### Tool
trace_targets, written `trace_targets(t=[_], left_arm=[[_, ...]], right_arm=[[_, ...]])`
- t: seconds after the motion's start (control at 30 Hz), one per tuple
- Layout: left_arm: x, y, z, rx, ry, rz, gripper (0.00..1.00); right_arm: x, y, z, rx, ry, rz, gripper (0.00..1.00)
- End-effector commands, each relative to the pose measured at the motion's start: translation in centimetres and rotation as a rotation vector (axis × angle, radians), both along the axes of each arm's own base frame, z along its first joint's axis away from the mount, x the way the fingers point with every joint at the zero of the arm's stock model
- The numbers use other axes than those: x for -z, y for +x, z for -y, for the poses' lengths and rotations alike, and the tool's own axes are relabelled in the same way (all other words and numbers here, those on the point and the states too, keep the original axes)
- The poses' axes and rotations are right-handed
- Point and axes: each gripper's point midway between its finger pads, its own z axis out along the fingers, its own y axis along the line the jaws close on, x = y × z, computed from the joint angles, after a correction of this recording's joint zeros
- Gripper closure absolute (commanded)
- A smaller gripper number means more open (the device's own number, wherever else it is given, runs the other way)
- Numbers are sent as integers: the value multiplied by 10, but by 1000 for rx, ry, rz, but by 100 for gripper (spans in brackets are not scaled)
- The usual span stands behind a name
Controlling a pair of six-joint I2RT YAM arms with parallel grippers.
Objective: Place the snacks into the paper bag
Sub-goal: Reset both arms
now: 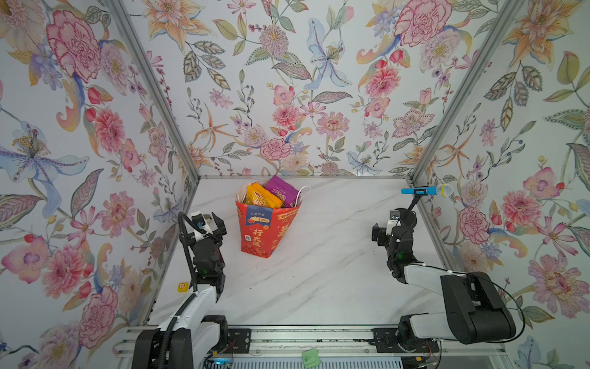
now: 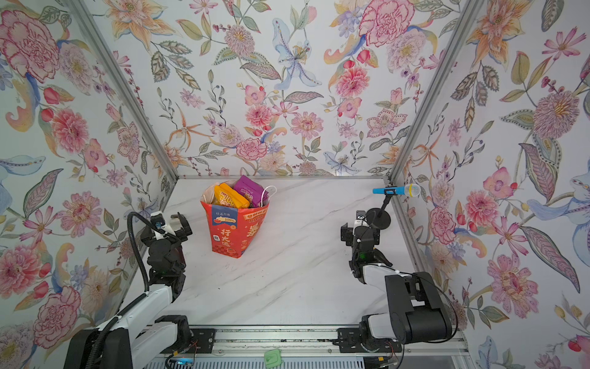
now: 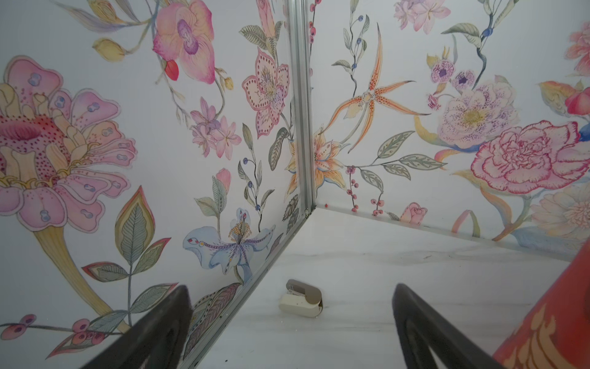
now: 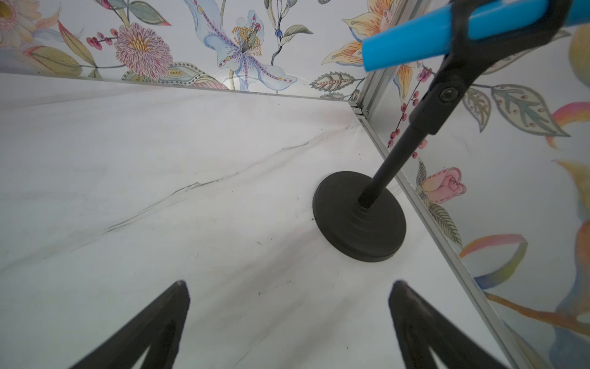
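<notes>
Poking from the red paper bag (image 1: 266,233), glossy pillow-shaped snacks (image 1: 271,195).

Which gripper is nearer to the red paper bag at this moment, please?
Left. The left gripper stands open close beside the paper bag, not touching it; the right gripper, also open, is far across the table by the microphone stand.

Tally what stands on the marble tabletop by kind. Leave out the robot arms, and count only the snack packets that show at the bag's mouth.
Paper bag: 1
Snack packets showing: 2, an orange-yellow packet and a purple packet; more may lie hidden beneath
Blue microphone on its black stand: 1
Small beige-and-white object: 1
Small yellow object: 1
Total: 6
</notes>
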Motion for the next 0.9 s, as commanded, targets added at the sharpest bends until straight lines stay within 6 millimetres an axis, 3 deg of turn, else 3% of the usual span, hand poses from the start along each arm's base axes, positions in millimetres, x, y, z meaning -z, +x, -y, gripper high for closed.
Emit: trace_targets(t=[0.0, 0.27, 0.5, 0.6, 0.87], left_arm=[[-4, -1, -2, 14, -17, 81, 0], [22, 20, 17, 135, -29, 47, 1], [51, 1, 20, 143, -20, -33, 1], [52, -3, 23, 154, -18, 10, 1], [72, 14, 37, 184, 49, -7, 1]], right_arm=[[-12, 6, -5, -17, -44, 102, 1], [-11, 0, 3, 6, -12, 127, 1], [-10, 2, 3, 4, -5, 120, 1], [-9, 3, 4, 7, -5, 116, 1], [2, 24, 23, 144, -20, 6, 1]])
